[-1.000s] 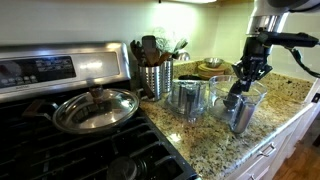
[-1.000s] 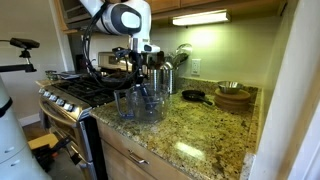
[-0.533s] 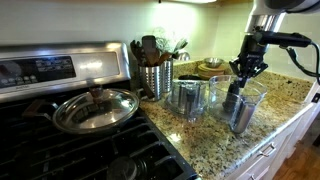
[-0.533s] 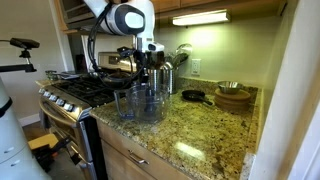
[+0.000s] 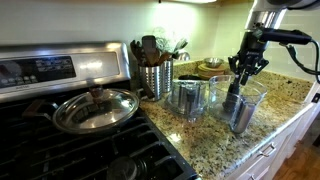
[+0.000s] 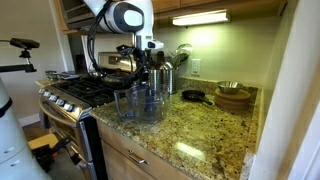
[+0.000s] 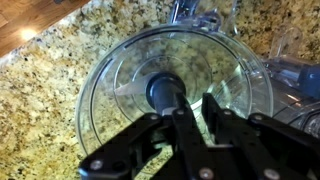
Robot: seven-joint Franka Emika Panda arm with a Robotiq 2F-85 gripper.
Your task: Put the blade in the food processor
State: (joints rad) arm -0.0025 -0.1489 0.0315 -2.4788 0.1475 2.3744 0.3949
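A bright lamp (image 6: 205, 18) up high glows warm — the counter (image 6: 200, 132) shines. Up close, my fingers (image 7: 187, 125) look blurry.

Speckled tan, brown and black over the granite countertop (image 7: 50, 90). Colourless, see-through on the wide plastic food processor bowl (image 7: 110, 85). Dark grey on the upright blade spindle (image 7: 165, 92).

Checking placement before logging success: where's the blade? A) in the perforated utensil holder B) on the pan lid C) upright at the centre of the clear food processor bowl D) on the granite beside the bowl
C: the wrist view shows the blade standing at the centre of the food processor bowl.
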